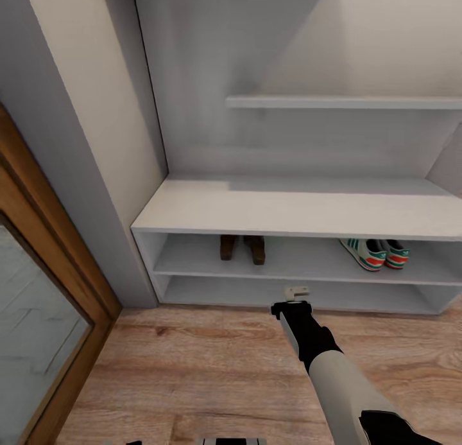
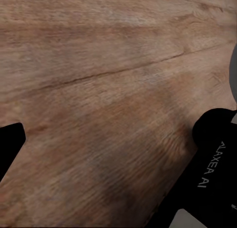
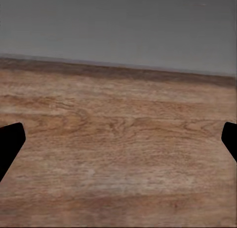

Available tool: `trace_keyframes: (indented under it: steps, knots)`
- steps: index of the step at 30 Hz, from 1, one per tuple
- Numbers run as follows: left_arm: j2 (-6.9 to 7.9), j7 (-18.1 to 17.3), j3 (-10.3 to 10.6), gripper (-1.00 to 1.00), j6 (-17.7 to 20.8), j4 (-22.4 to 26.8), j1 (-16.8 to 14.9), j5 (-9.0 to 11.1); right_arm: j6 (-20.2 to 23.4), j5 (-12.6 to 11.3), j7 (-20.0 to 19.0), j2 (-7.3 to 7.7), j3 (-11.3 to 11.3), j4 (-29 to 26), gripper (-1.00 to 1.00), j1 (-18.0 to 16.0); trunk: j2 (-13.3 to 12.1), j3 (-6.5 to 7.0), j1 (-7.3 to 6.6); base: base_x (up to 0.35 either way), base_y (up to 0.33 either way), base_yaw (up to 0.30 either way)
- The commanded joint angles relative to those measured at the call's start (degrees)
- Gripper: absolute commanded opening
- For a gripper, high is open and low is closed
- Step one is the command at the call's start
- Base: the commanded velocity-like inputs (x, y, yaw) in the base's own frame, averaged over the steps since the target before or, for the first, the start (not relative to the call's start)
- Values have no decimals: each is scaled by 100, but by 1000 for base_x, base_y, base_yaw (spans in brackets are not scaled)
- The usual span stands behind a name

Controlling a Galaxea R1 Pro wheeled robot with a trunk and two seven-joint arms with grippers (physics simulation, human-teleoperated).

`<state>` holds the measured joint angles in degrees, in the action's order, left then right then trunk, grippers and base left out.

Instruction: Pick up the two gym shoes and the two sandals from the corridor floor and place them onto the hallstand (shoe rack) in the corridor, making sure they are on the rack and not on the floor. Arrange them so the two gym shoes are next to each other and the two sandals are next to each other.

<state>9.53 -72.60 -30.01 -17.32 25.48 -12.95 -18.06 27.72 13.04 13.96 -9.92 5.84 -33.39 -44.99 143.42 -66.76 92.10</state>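
Note:
The hallstand (image 1: 289,207) stands against the wall ahead. On the upper of its two low shelves, the two brown sandals (image 1: 242,248) stand side by side at the left and the two white gym shoes (image 1: 375,253) lie side by side at the right. My right gripper (image 1: 296,293) hovers over the corridor floor (image 1: 212,368) just in front of the rack's bottom shelf. In the right wrist view the right gripper (image 3: 118,144) is open and empty, facing the floor and the rack's grey base (image 3: 118,25). My left gripper (image 2: 118,149) is open over bare planks.
A wood-framed glass door (image 1: 58,291) lines the left side, with a grey wall corner (image 1: 96,194) between it and the rack. A wall shelf (image 1: 346,102) hangs above the bench top. A black part of my own body (image 2: 212,173) shows in the left wrist view.

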Motion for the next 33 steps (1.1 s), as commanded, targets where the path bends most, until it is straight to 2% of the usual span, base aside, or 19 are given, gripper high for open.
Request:
trace_keyframes:
  steps: [1, 11, 26, 30, 33]
  knots:
    - [-5, -25, -48, 100, -33, 5, -7, -57, 32, 59, -16, -7, 27, -5, 100, -2, 2, -4, -5, -337, -1, 0]
    - [42, -18, -50, 100, -35, 17, -14, 39, 9, 67, -27, -7, 23, -1, 100, 19, 2, -4, -5, -306, 0, 0]
    - [79, -41, -49, 100, -48, 23, 8, 132, -68, 67, -50, -7, 23, 0, 100, 225, 2, -4, -5, -41, 0, 0]
    - [89, -55, -76, 100, -55, 25, 11, 146, -301, 84, -134, -7, 17, 215, 100, 401, 1, 18, -7, -1, 0, 0]
    - [94, -59, -107, 100, -56, 28, 12, 148, -915, 99, -325, -7, 5, 892, 100, 444, -3, 84, -15, 0, 0, 0]
